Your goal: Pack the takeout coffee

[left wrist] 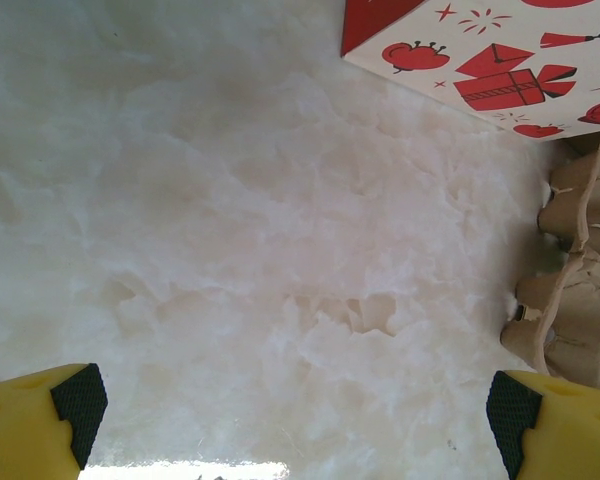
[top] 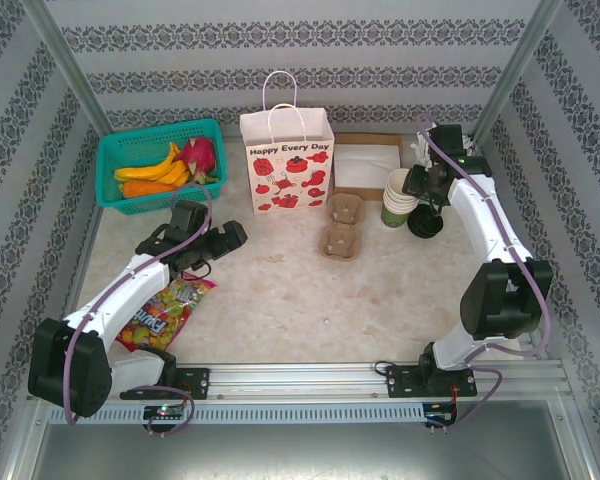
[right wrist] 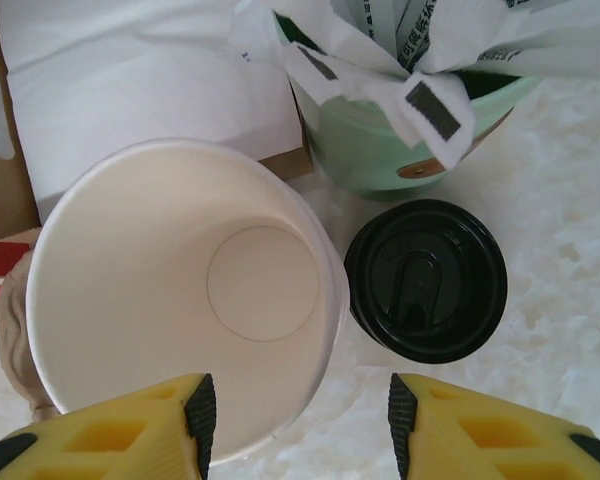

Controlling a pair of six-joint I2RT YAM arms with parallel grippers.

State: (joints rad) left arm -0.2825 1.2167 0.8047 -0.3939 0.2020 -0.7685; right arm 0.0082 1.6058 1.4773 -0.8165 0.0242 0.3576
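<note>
Your right gripper has its jaws partly apart and it holds nothing. Your left gripper is wide open over the bare table, and it holds nothing too.

A stack of loose black lids stands at the back right of the table. It is squeezed in tight. The big white cup is just beside it on one side. The pale green cup full of sticks is just behind it.

Here is what I think can go wrong. In the right wrist view, the gap between your fingers sits over the edge of the white cup, not over the lids. If you close now, you may pinch only the cup's edge. Or one finger may land on the black lids and push the stack over. Then the lids could scatter.

If you slide over to the stack, a finger has very little room to go down beside it. You may bump the white cup or knock the sticks out.

If you squeeze too hard, the paper cup may dent.

The paper bag is well apart from the lids.
</note>
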